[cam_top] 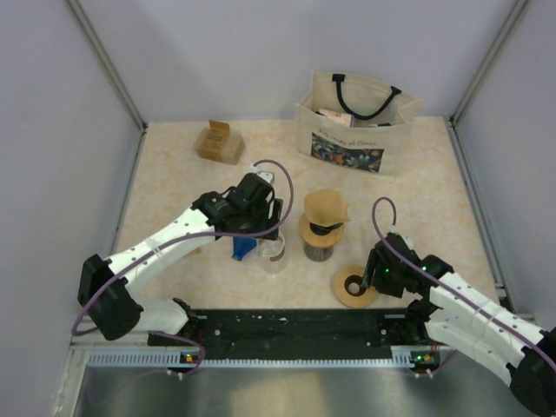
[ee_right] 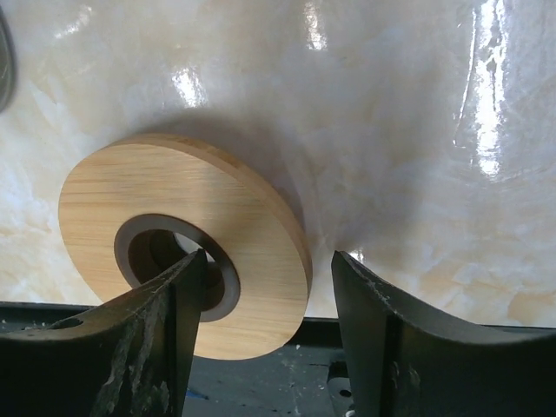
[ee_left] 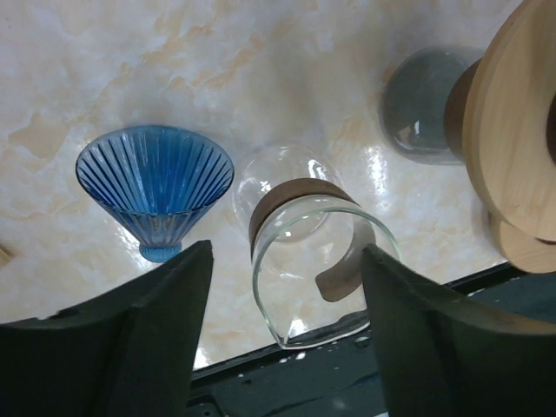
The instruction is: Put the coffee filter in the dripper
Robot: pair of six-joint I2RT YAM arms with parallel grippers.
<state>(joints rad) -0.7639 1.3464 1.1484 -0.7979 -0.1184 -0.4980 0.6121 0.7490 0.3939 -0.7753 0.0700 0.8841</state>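
Observation:
The brown paper coffee filter point(cam_top: 326, 207) rests on a wooden ring point(cam_top: 306, 231) atop a dark cup point(cam_top: 320, 250) at the table's middle. To its left lies the blue ribbed dripper point(cam_top: 241, 248) point(ee_left: 155, 181) on its side, with a clear glass carafe point(cam_top: 274, 253) point(ee_left: 304, 252) with a wooden collar beside it. My left gripper point(cam_top: 261, 228) point(ee_left: 282, 254) hovers open over the carafe's rim, touching nothing. My right gripper point(cam_top: 369, 280) point(ee_right: 268, 256) is open astride the edge of a second wooden ring point(cam_top: 347, 295) point(ee_right: 130, 191) lying flat near the front, one finger over its hole.
A canvas tote bag point(cam_top: 356, 122) stands at the back right and a small cardboard box point(cam_top: 219, 142) at the back left. A black rail point(cam_top: 287, 326) runs along the near edge. Walls enclose the table on three sides.

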